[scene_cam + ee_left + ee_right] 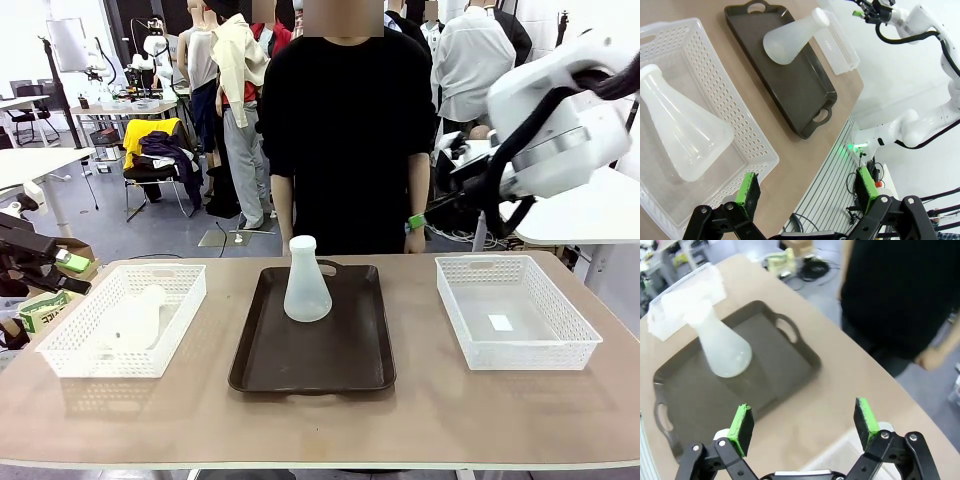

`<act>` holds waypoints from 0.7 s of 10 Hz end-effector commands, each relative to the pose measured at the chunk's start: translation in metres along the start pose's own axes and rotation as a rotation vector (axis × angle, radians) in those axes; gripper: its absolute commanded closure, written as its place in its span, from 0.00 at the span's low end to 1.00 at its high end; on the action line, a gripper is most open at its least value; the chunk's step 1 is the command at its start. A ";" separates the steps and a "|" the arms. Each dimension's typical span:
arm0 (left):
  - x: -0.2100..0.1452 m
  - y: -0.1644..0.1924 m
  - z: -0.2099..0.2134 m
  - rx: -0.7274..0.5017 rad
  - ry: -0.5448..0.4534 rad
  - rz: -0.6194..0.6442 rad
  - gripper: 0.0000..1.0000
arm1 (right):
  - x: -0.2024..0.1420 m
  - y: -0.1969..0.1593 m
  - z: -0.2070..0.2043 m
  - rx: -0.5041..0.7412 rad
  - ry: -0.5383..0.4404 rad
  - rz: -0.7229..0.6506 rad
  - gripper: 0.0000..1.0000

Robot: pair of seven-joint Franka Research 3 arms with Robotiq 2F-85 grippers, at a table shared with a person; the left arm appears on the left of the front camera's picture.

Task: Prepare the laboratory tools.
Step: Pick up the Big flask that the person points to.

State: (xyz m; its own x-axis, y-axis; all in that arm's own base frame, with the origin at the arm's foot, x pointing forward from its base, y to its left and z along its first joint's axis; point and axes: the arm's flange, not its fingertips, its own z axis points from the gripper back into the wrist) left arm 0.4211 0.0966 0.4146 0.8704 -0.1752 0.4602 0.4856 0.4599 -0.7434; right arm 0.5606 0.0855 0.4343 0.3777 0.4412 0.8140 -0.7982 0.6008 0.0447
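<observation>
One frosted-white conical flask (306, 285) stands upright on the dark brown tray (340, 365) at the table's middle. The second flask (135, 320) lies on its side in the left white mesh basket (70, 350). My left gripper (807, 190) is open and empty, hanging above the table's left front, with the lying flask (685, 135) below and to one side of it. My right gripper (802, 425) is open and empty too, held high over the table's far right side, with the upright flask (722, 347) and the tray (785, 365) ahead of it.
An empty white mesh basket (515, 315) stands at the right of the table. A person in a black top (345, 130) stands at the far edge behind the tray, arms hanging down. Bare tabletop (320, 425) lies in front of the tray.
</observation>
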 end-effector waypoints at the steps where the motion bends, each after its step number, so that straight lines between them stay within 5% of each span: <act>1: 0.000 -0.001 0.002 -0.004 -0.001 -0.005 0.00 | -0.020 0.012 0.025 -0.141 0.022 -0.079 0.00; 7: 0.000 -0.001 0.002 -0.004 -0.001 -0.005 0.00 | -0.052 0.007 0.060 -0.239 -0.060 -0.191 0.00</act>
State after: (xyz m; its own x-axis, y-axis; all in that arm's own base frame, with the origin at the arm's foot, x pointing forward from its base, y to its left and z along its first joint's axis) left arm 0.4210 0.0968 0.4146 0.8705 -0.1748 0.4601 0.4853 0.4602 -0.7434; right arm 0.5100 0.0201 0.4325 0.4984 0.2697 0.8239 -0.5736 0.8152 0.0802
